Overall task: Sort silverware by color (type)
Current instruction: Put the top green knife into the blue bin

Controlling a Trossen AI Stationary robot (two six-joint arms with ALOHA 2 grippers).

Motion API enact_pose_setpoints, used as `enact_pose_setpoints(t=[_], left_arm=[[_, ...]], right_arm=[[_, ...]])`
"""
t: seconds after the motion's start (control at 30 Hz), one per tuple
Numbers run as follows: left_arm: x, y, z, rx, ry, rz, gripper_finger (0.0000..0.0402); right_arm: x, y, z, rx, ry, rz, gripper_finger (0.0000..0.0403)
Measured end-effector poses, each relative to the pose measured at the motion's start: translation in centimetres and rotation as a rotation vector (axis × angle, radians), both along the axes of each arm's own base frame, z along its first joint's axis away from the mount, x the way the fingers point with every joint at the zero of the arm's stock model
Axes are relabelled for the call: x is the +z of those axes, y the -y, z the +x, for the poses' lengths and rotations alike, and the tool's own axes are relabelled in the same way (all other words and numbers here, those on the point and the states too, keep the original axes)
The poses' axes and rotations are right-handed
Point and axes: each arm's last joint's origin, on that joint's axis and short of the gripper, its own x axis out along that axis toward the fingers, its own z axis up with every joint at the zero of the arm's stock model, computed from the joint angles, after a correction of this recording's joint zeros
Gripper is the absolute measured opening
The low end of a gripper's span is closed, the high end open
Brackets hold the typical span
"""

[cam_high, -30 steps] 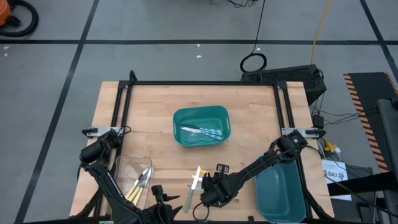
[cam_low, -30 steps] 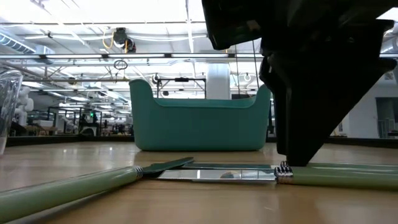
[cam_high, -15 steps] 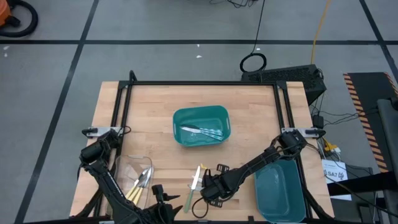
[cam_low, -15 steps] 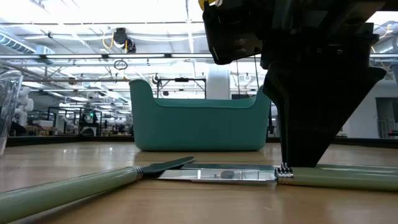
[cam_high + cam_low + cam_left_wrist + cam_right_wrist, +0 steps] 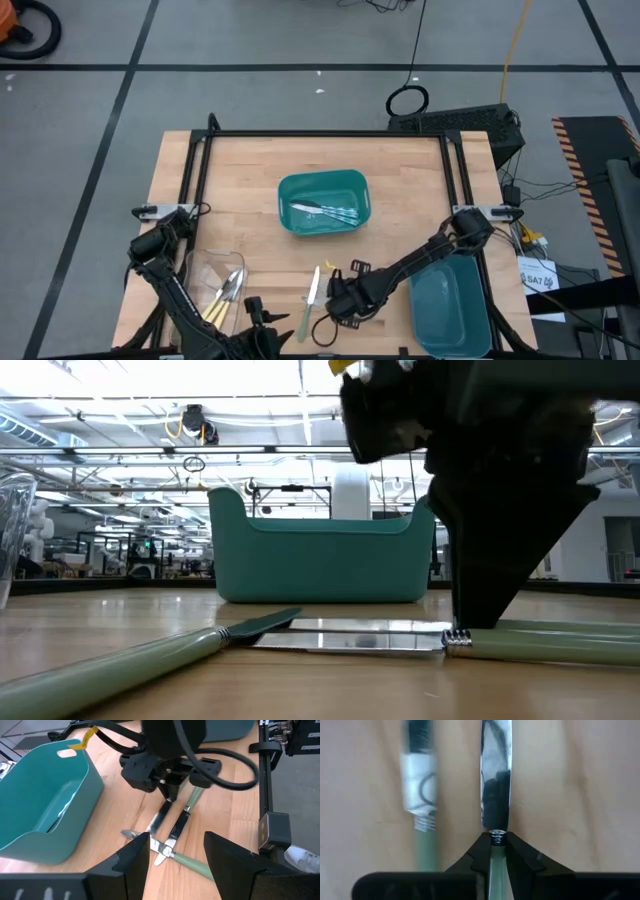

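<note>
My right gripper (image 5: 337, 300) stands low over the table's near edge, shut on a green-handled knife (image 5: 495, 785). A second green-handled knife (image 5: 422, 795) lies beside it. A third green-handled piece (image 5: 172, 855) lies across their tips, on the wood. My left gripper (image 5: 177, 855) is open and empty, near the front edge to their left. Bluish silverware (image 5: 325, 211) lies in the middle teal bin (image 5: 290, 190). Yellow-handled pieces (image 5: 222, 300) lie in a clear container (image 5: 200, 270). My right gripper pinches the knife's green handle (image 5: 495, 857) between its two fingers, right where the handle meets the blade. The fingers come from above and lie across the knife. The knife stays level at table height (image 5: 540, 645). I cannot tell whether it is clear of the wood.
A second teal bin (image 5: 450, 305) stands at the near right, under my right arm. A black frame (image 5: 320, 133) runs around the table's edges. Bare wood lies between the middle bin and the knives.
My right gripper has shifted a little toward the table's far edge, staying low over the knives. The knives by it have shifted slightly on the wood.
</note>
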Motion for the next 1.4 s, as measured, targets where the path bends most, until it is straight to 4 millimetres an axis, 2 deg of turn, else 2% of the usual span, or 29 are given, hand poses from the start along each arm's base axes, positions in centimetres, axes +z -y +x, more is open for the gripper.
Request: enact_pose_setpoints(t=[0.27,1.03,1.4], left_arm=[[0.0,0.0,0.0,0.000,-0.001,0.001,0.0195],[0.0,-0.3,0.4,0.014,0.002,-0.002,0.0195],[-0.1,-0.4,0.6,0.020,-0.002,0.003,0.0195]], right_arm=[[1.8,0.2,-0.8,-0.003,0.003,-0.022,0.0033],[1.9,-1.5,-2.7,-0.004,-0.074,-0.025,0.0033],[4.6,-2.3,-2.5,0.013,-0.082,-0.032,0.0033]])
